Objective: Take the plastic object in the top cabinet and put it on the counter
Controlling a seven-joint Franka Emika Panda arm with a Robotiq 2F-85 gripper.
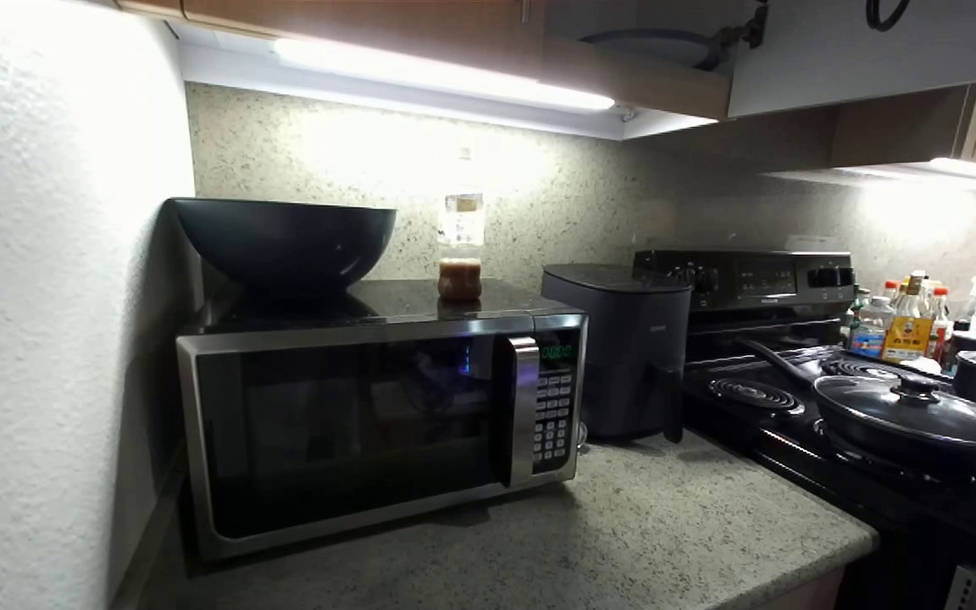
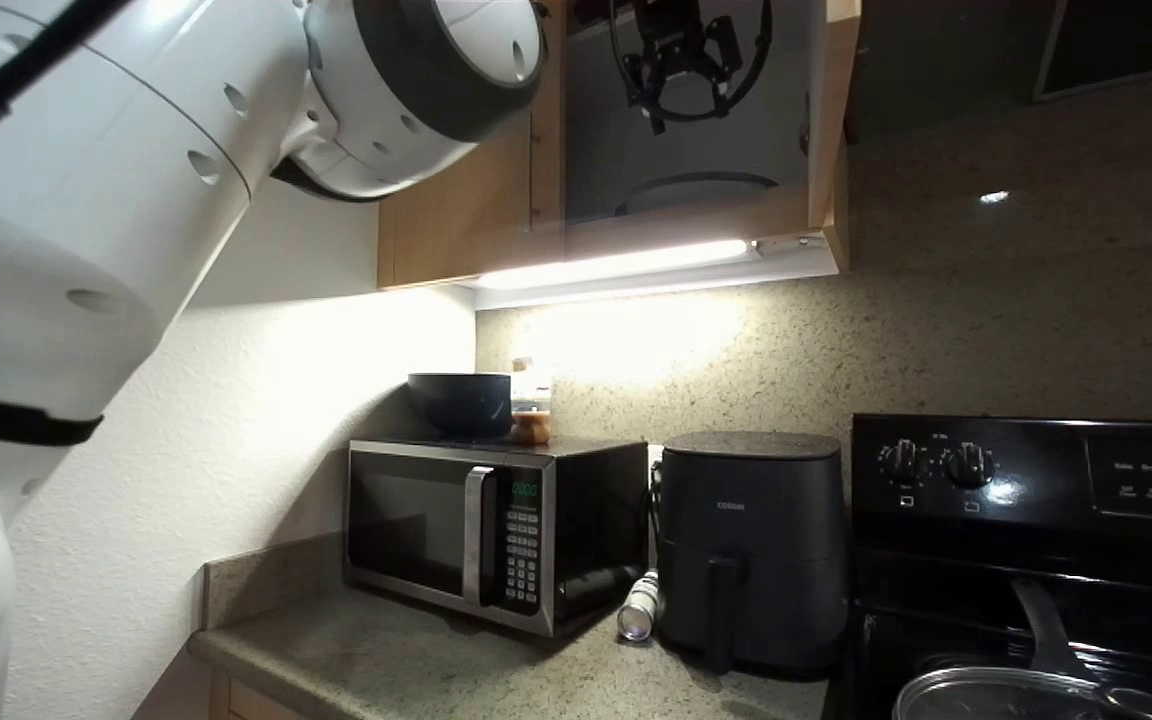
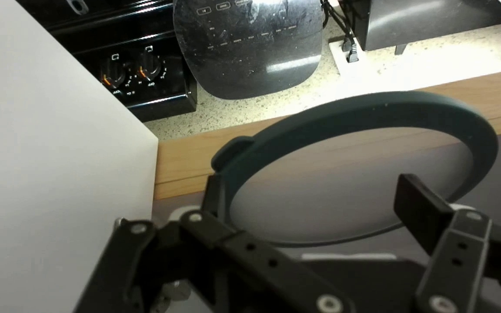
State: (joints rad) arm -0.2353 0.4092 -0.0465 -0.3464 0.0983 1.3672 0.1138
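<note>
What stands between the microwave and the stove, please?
On the counter, a dark air fryer stands between the microwave and the stove in both exterior views. In an exterior view, a small whitish cylinder also shows between microwave and air fryer.

In both exterior views I find the top cabinet (image 2: 676, 228) cropped; in the wrist view, the jaws partly hide the plate (image 3: 346, 187).

a kitchen around me: wall cabinet (image 2: 496, 210), microwave (image 1: 352, 432), air fryer (image 2: 766, 510), and lidded frying pan (image 1: 920, 428) on a coil-burner range (image 1: 793, 449).
</note>
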